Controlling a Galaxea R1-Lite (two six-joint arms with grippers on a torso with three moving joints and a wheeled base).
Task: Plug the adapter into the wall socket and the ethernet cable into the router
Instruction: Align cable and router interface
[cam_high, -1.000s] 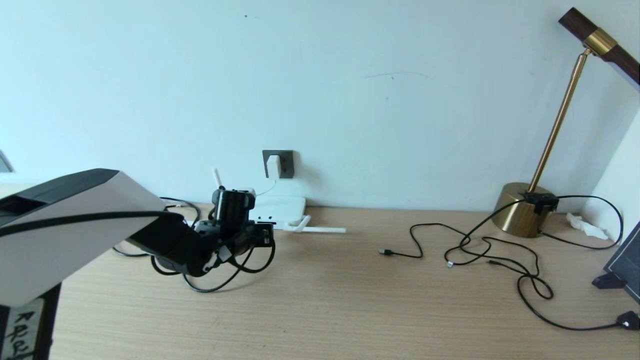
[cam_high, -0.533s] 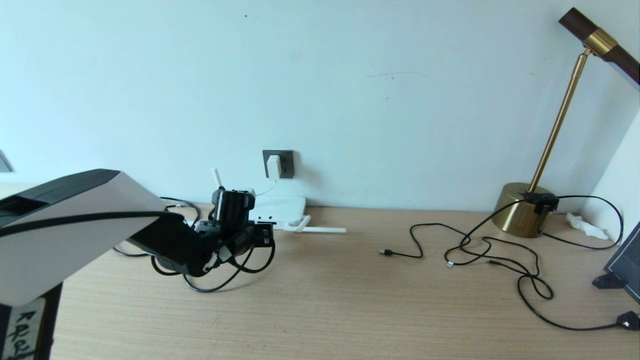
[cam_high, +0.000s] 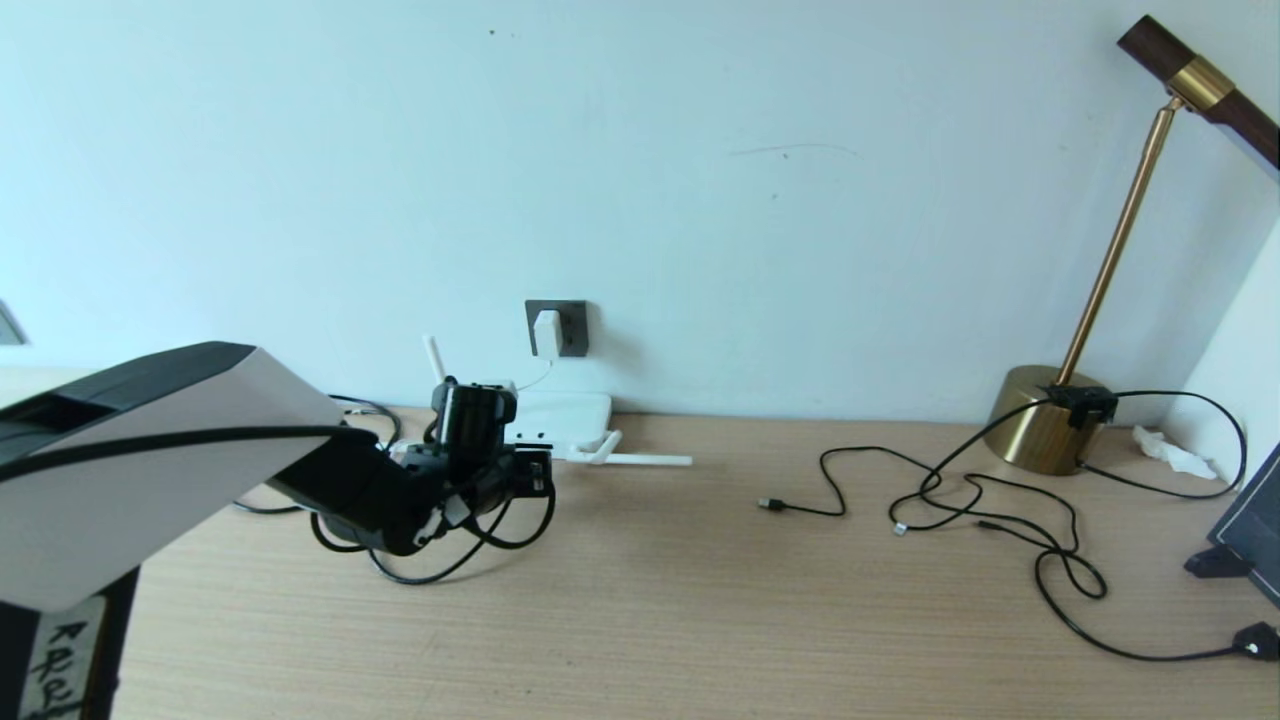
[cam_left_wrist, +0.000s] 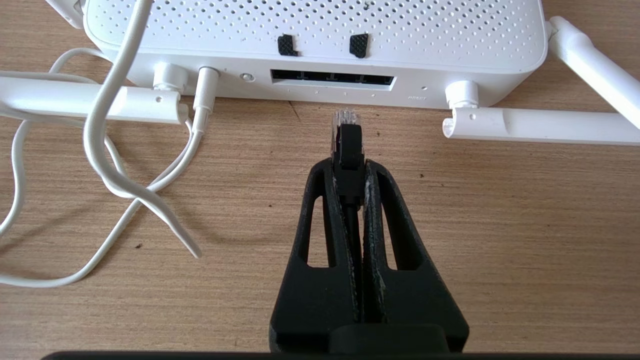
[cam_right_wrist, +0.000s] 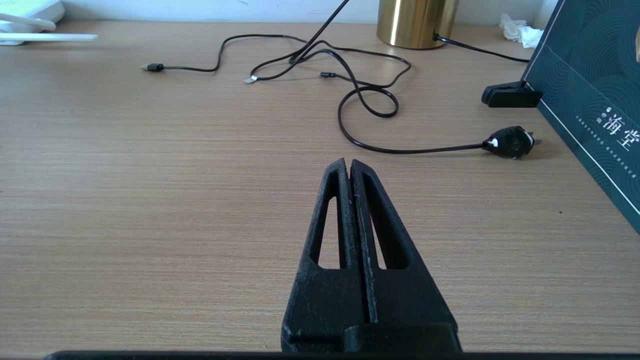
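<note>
The ethernet cable (cam_left_wrist: 348, 145) was pinched between the fingers of the left gripper (cam_left_wrist: 348, 167), its black plug projecting past the fingertips with the clear tip pointing at the router (cam_left_wrist: 320, 35). The tip stood just short of the dark port row (cam_left_wrist: 332, 78) on the router's near edge, roughly in line with it and not yet inserted. In the head view the cable's slack (cam_high: 440, 560) looped on the desk beneath the left gripper (cam_high: 535, 475), which was positioned in front of the router (cam_high: 565, 412).

The router lay flat on the wooden desk (cam_high: 700, 600) against the wall, directly below the wall socket (cam_high: 557, 328). One white antenna (cam_left_wrist: 535, 125) lay along the desk beside the port edge, and a thin white cord (cam_left_wrist: 115, 125) was plugged into the router's edge and ran in loops across the desk. The adapter (cam_high: 546, 333) sat in the wall socket, with its cord dropping toward the router.

The right gripper (cam_right_wrist: 348, 165) was parked low over the bare desk, well apart from the router, with its fingers pressed together and holding nothing. Beyond it lay several thin black cables (cam_right_wrist: 350, 90), a black power plug (cam_right_wrist: 510, 142), a brass lamp base (cam_right_wrist: 412, 22) and a dark teal box (cam_right_wrist: 590, 115).
</note>
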